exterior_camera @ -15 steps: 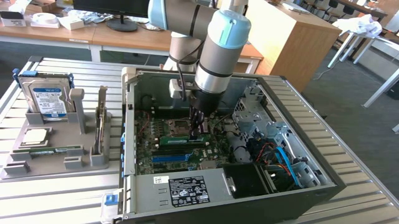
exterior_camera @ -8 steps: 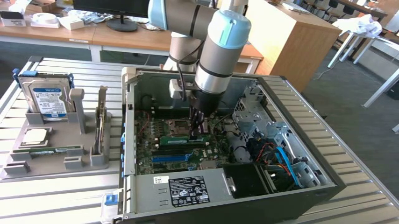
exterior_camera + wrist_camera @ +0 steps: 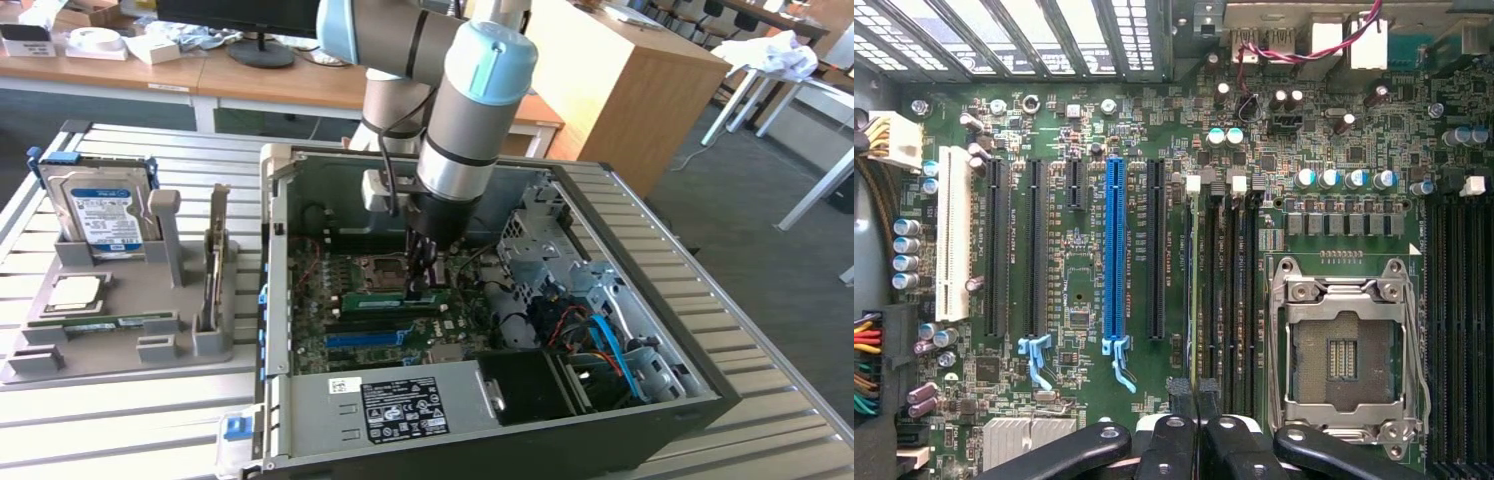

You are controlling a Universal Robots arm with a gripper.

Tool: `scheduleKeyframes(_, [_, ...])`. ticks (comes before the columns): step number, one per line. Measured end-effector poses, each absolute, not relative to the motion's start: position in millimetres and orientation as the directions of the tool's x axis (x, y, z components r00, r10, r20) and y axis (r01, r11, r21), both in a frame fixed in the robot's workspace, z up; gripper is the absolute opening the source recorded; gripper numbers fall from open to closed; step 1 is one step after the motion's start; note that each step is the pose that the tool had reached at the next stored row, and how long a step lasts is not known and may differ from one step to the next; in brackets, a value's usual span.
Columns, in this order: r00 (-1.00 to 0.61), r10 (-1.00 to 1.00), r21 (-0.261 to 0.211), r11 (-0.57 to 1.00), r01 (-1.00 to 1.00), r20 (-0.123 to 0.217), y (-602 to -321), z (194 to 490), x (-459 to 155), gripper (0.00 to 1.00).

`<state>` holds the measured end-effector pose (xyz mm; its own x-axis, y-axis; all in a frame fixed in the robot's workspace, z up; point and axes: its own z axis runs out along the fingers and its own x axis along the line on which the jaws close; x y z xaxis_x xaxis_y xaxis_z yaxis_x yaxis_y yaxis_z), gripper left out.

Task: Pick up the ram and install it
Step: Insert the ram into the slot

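Slatted table (image 3: pixel 120 410) carries an open case (image 3: pixel 400 412), where the gripper (image 3: pixel 423 288) is clamped narrowly on the ram (image 3: pixel 380 297), held edge-down at the motherboard (image 3: pixel 1084 300) slots beside the socket (image 3: pixel 1344 350).

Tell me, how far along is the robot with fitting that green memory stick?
Done: the ram is picked up and down inside the computer case. In hand: the gripper is shut on it, holding it at the memory slots beside the processor socket. Left: letting go; whether it is fully seated cannot be told.
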<state>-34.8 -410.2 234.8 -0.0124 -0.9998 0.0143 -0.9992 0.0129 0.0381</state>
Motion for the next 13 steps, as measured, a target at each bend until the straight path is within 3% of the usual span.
scheduleKeyframes(13, [-0.012, -1.000, 0.038, 0.013, -0.999, 0.014, -410.2, 234.2, -35.5, 0.11])
